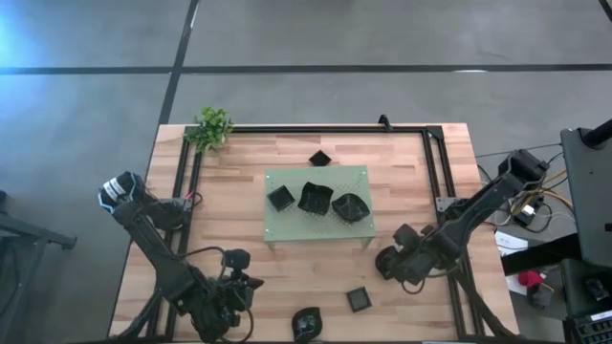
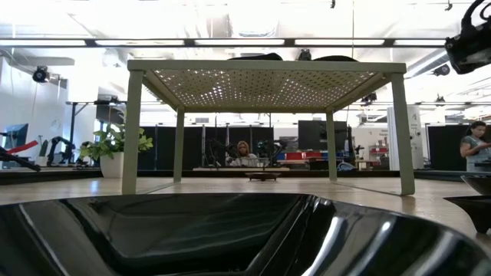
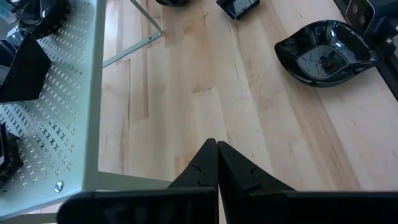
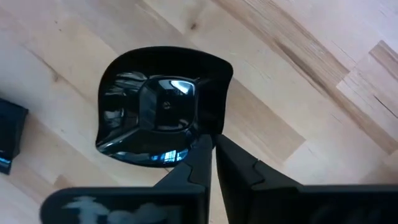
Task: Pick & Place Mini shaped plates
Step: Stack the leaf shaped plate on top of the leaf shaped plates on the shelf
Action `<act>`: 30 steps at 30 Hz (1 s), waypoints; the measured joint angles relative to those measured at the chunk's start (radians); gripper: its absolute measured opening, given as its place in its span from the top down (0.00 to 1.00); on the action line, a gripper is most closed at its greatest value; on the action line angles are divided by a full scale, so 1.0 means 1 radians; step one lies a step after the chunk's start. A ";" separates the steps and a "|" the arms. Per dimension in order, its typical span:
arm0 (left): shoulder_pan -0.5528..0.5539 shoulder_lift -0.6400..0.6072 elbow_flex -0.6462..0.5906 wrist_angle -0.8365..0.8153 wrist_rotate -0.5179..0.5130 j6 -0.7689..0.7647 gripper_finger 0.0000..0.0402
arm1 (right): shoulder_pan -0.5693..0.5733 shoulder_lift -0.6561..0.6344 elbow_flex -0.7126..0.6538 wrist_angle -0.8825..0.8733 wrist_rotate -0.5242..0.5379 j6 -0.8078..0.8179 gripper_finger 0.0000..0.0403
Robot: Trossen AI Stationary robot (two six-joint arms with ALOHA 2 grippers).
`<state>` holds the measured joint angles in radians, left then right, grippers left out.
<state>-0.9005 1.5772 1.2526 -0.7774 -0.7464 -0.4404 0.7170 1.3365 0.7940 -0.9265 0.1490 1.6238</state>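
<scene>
Three black mini plates (image 1: 316, 201) sit on the light green perforated mat (image 1: 287, 232), which stands on legs at mid-table. One small plate (image 1: 318, 159) lies behind the mat. A square one (image 1: 358, 299) and a leaf-shaped one (image 1: 306, 323) lie near the front edge. My right gripper (image 1: 387, 260), right of the mat's near corner, is shut and empty just above a rounded-square black plate (image 4: 155, 112). My left gripper (image 3: 216, 146) is shut and empty over bare wood at the front left (image 1: 239, 287). The leaf-shaped plate (image 3: 323, 53) and the mat (image 3: 56, 93) lie beyond its fingertips. My right gripper has its closed fingertips over the plate's rim (image 4: 205, 134), at one side of the plate. The fingers come from above, pointing down. The plate lies about level, its hollow up. I cannot tell whether it rests on the wood.
A small green plant (image 1: 211, 127) stands at the far left corner. A black frame rail (image 1: 316, 130) runs along the far side and both sides of the table. In the low view one plate (image 2: 230, 230) fills the foreground. People (image 2: 244, 152) are in the room behind the table.
</scene>
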 joint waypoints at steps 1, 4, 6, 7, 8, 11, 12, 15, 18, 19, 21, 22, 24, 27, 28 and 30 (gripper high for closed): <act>0.000 0.000 0.000 0.000 0.000 0.000 1.00 | 0.000 0.004 0.000 0.000 0.000 0.000 0.93; 0.000 0.000 0.000 0.000 0.000 0.000 1.00 | 0.000 0.009 0.000 0.000 0.000 0.001 0.87; 0.000 0.000 0.000 0.000 0.000 0.000 1.00 | 0.000 0.009 -0.001 0.000 0.000 -0.004 0.84; 0.000 0.000 0.000 0.000 0.000 0.000 1.00 | 0.000 0.009 -0.002 -0.001 0.000 -0.004 0.82; 0.000 0.000 0.000 0.000 0.000 0.000 1.00 | 0.000 0.009 -0.004 0.000 0.001 0.005 0.81; 0.000 0.000 0.000 0.000 0.000 -0.004 1.00 | 0.000 0.009 -0.021 0.003 0.005 0.051 0.78; 0.000 0.000 0.000 0.000 0.000 -0.006 1.00 | 0.000 0.009 -0.029 0.006 0.005 0.061 0.77; 0.000 0.000 0.000 0.000 0.000 -0.006 1.00 | 0.000 0.009 -0.046 0.021 0.005 0.072 0.76; 0.000 0.000 0.000 0.001 0.000 -0.006 1.00 | 0.000 0.009 -0.066 0.068 0.007 0.082 0.76; 0.000 0.000 0.000 0.001 0.000 -0.006 1.00 | 0.000 0.009 -0.076 0.096 0.007 0.084 0.76; 0.000 0.000 -0.003 0.001 0.000 -0.006 1.00 | 0.000 0.010 -0.101 0.146 0.007 0.081 0.77; 0.000 0.000 -0.005 0.001 0.000 -0.007 1.00 | 0.000 0.010 -0.113 0.163 0.007 0.079 0.77; 0.000 0.000 -0.010 0.000 0.000 -0.007 1.00 | 0.000 0.010 -0.133 0.185 0.007 0.081 0.78; 0.000 0.000 -0.011 0.001 0.000 -0.006 1.00 | 0.000 0.010 -0.144 0.187 0.007 0.076 0.79; 0.000 0.000 -0.011 0.001 0.000 -0.006 1.00 | 0.000 0.010 -0.144 0.188 0.007 0.073 0.79; 0.000 0.000 -0.011 0.001 0.000 -0.006 1.00 | 0.000 0.010 -0.145 0.190 0.007 0.071 0.78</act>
<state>-0.9005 1.5772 1.2411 -0.7765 -0.7460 -0.4465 0.7166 1.3460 0.6495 -0.7370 0.1558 1.6949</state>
